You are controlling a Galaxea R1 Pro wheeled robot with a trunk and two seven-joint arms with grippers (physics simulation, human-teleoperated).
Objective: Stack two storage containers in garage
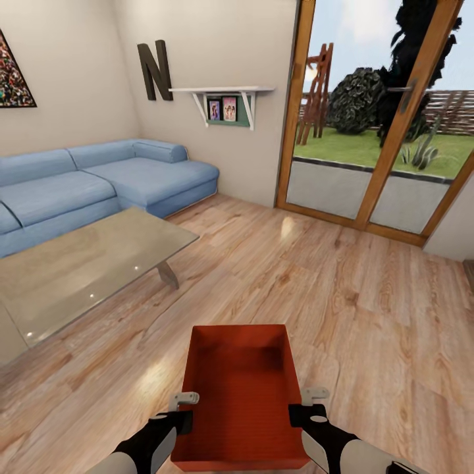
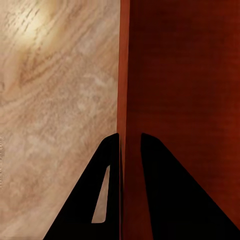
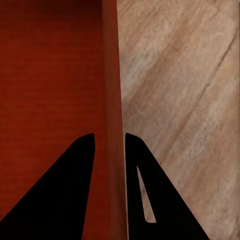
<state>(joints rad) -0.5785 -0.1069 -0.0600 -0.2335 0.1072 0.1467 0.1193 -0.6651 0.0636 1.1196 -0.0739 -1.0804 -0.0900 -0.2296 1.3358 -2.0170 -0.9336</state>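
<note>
One room filled the head view: a living room with a light wood-plank floor [image 1: 316,276], beige walls and tall glazed wood-framed doors [image 1: 388,118] giving onto a lawn. Blue corner sofa [image 1: 99,184] ran along the far left wall, a low beige glass-topped table [image 1: 79,270] just in front of it. Dark letter "N" [image 1: 154,70] hung on the wall beside a white shelf [image 1: 220,91] with small framed photos; a corner of a multicoloured picture [image 1: 13,72] showed at the left edge.

Red-orange rectangular open-topped storage container [image 1: 240,401] sat low in the centre of the head view, between the two arms, over the plank floor — whether lifted or resting, could not tell. It looked empty.

Left gripper [image 2: 130,145] was clamped on the container's left wall, one black finger outside over the floor, one inside — the thin red wall [image 2: 123,75] between them in the left wrist view. Right gripper [image 3: 109,142] pinched the right wall the same way, the wall [image 3: 111,70] between its fingers, wood floor [image 3: 185,100] outside.
</note>
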